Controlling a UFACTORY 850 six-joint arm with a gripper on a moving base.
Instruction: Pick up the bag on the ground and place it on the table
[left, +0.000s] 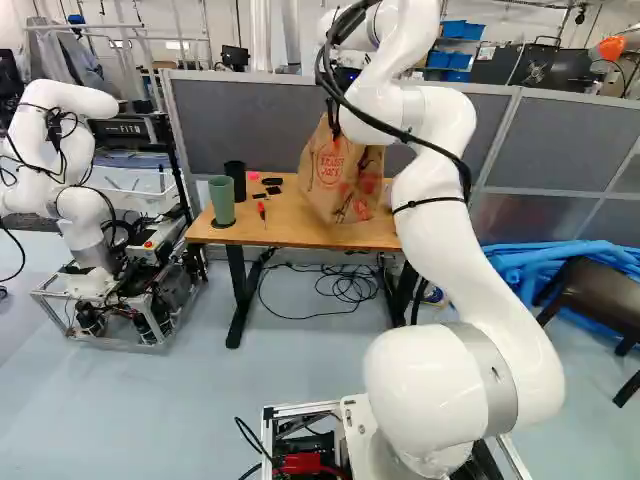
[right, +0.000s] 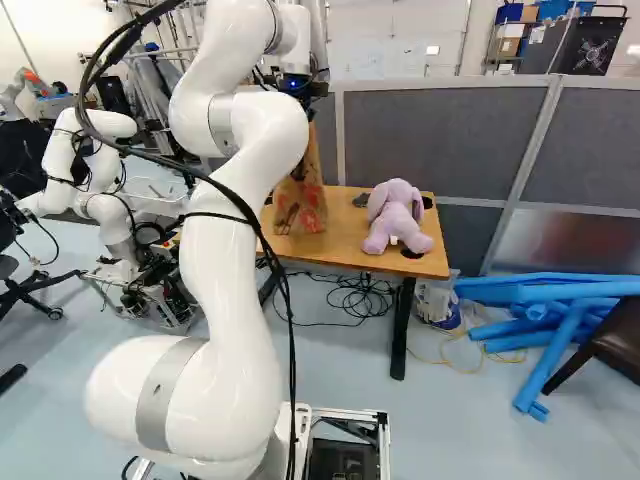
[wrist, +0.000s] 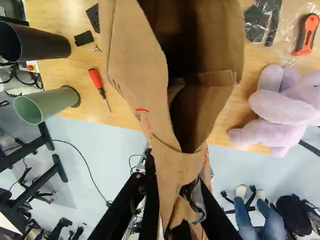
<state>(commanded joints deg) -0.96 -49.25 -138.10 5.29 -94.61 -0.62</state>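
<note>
The white arm (left: 440, 200) rises from the foot of the left base view, right of the middle, and reaches over the tabletop (left: 270, 232). Its pincer (left: 334, 120) is closed on the gathered upper edge of a brown paper bag (left: 335, 180). The bag is upright at the upper middle of that view, over the tabletop; whether its base bears on the wood cannot be told. Left of it are a red screwdriver (left: 262, 211), a green cup (left: 222, 202) and a black cup (left: 236, 182). A lilac plush toy (right: 396, 216) sits right of the bag in the right base view. Beyond stands a grey partition (right: 440, 140).
</note>
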